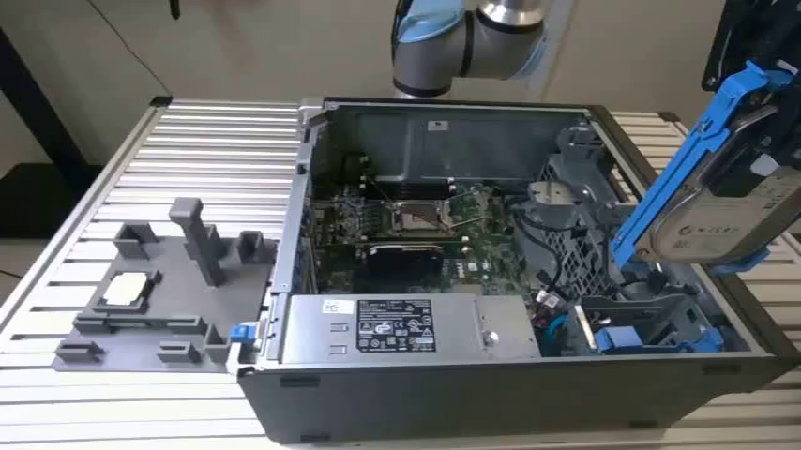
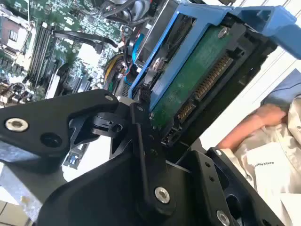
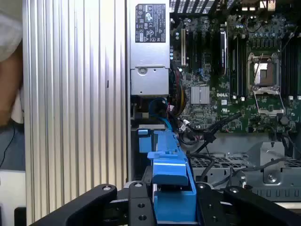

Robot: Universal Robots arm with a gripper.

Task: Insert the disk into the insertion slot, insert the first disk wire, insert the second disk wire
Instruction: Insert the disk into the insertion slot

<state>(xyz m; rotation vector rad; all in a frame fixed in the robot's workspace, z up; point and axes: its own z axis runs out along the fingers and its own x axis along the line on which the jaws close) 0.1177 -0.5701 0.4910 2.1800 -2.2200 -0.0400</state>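
The gripper (image 3: 171, 207) has its jaws closed onto the blue-framed disk (image 1: 716, 192). It holds the disk tilted in the air over the open computer case (image 1: 375, 375), at the exterior view's right.

Disk (image 1: 738, 211) being shown silver-grey with white label in exterior view. Carrier frame (image 1: 692, 164) being seen bright blue. Circuit board (image 2: 200, 77) on disk underside being shown green in second wrist view. Gripper (image 3: 173, 207) links being seen matt black. Motherboard (image 1: 426, 239) being shown green. Power supply (image 1: 375, 328) being seen silver, label black and white. Table (image 1: 201, 150) being shown ribbed silver. Fixture tray (image 1: 150, 291) being seen plain grey. Drive cage (image 1: 569, 234) being shown grey, perforated. Robot arm (image 1: 457, 37) being seen silver-grey, light-blue cap.
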